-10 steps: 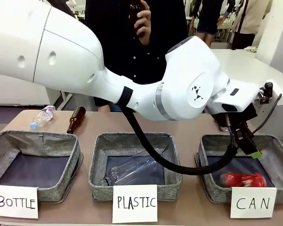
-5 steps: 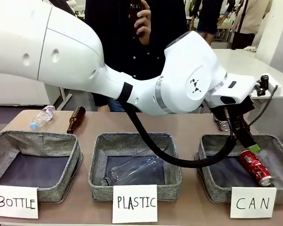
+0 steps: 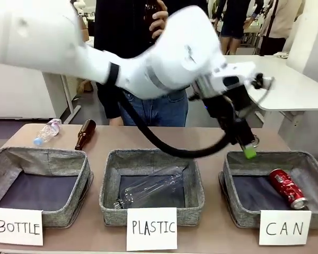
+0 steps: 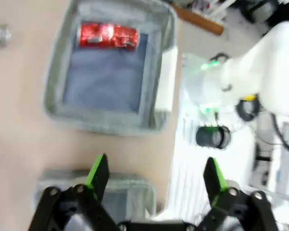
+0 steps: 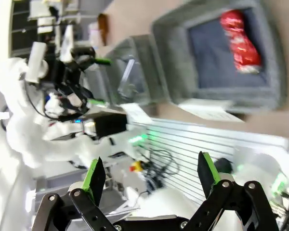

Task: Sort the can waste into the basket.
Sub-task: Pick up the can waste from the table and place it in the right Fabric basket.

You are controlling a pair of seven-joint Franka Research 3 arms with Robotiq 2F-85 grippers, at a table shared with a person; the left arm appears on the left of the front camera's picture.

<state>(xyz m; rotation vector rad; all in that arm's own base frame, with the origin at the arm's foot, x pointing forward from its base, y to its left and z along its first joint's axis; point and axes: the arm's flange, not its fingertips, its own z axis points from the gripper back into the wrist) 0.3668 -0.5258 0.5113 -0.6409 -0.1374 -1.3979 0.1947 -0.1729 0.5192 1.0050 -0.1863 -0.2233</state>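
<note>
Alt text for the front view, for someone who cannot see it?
A dented red metal drink can lies in the grey woven basket labelled CAN; the left arm's open black gripper with green pads hangs near its far rim.

The can (image 3: pixel 287 188) is red with white marks, the basket (image 3: pixel 238 216) grey, dark-lined.

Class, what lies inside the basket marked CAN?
One red can lies on the CAN basket's dark lining. Its front wall hides the nearest floor strip from the front; the left wrist view shows that bare.
</note>
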